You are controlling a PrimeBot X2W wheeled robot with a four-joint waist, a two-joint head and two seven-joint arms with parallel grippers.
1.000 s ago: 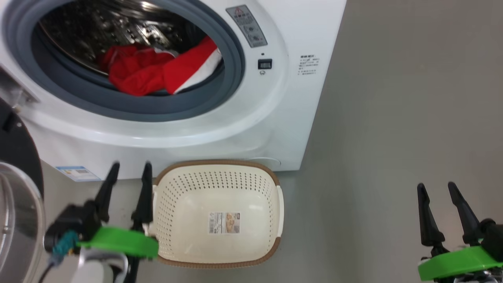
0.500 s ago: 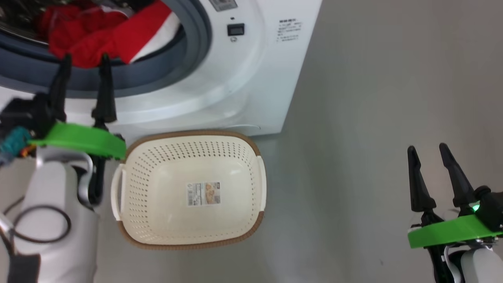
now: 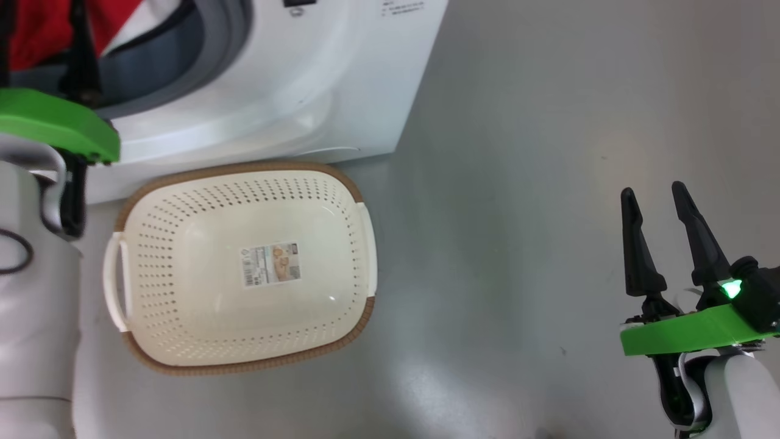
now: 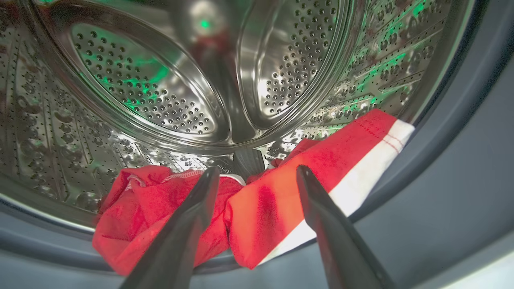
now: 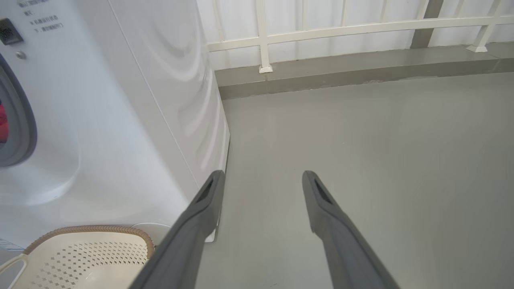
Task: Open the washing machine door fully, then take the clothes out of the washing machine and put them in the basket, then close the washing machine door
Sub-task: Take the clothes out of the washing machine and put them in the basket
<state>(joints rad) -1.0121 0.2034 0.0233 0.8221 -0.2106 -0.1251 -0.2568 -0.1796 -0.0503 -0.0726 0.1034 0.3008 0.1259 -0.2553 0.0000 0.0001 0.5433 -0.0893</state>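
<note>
none of the clothes [image 4: 261, 224] has reached the basket [image 3: 183, 292]. the red and white bundle lies low at the front of the steel drum [image 4: 160, 100], with its white-edged end draped up against the grey seal [image 4: 461, 160]. the mouth of the washing machine [image 3: 274, 91] is unobstructed, so the opening step is judged done. how far the washing machine door has swung cannot be confirmed from these views. the basket sits on the grey floor [image 3: 518, 183], just in front of the machine, upright, with nothing in it but its paper label [image 3: 271, 263]. outstanding: grasp and lift the clothes, place them in the basket, close the door.

left arm: the pale forearm [image 3: 30, 305] is raised towards the drum opening, wrist aimed inward. the left jaws are released and spread wide. in the wrist view the two dark fingers [image 4: 184, 233] straddle the central fold of the fabric. whether the tips touch it cannot be told, and nothing is gripped.

right arm: it is held low and well apart from the machine and the basket. the right jaws are released, carrying nothing, with the fingers [image 3: 637, 256] pointing out over bare floor.
</note>
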